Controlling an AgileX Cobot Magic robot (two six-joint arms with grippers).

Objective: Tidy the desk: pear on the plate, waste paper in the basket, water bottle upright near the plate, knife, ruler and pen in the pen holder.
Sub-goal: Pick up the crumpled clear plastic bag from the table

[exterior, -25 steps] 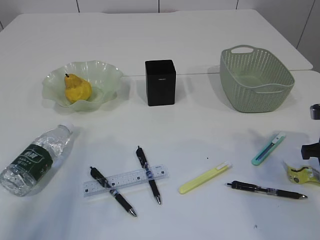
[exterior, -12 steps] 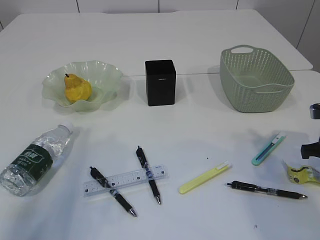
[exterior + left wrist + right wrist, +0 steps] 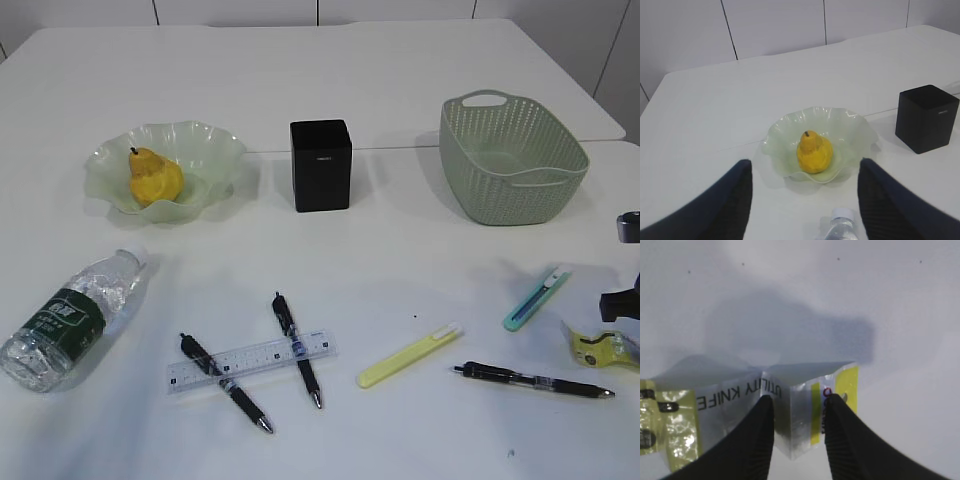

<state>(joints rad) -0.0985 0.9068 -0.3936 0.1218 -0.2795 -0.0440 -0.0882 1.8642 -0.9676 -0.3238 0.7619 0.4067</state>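
The waste paper (image 3: 790, 410), a crumpled yellow and silver wrapper printed "UTILITY KNIFE", lies at the exterior view's right edge (image 3: 600, 348). My right gripper (image 3: 797, 402) is part open around its raised fold, one finger on each side. The pear (image 3: 155, 178) sits in the green plate (image 3: 215, 140). My left gripper (image 3: 804, 162) hangs open over bare desk in front of the plate (image 3: 850, 125), with the bottle's cap (image 3: 842, 216) just below it. The water bottle (image 3: 70, 318) lies on its side. Two pens rest across the ruler. The black pen holder (image 3: 321, 165) stands at mid desk.
The grey-green basket (image 3: 512, 160) stands at the back right. A yellow knife (image 3: 408, 355), a teal knife (image 3: 537, 297) and a third pen (image 3: 535, 381) lie between the ruler and the wrapper. The exterior view ends just right of the wrapper.
My right gripper's jaws have narrowed onto the wrapper, and the wrapper has shifted slightly left in the exterior view. The left gripper and everything else stayed put.
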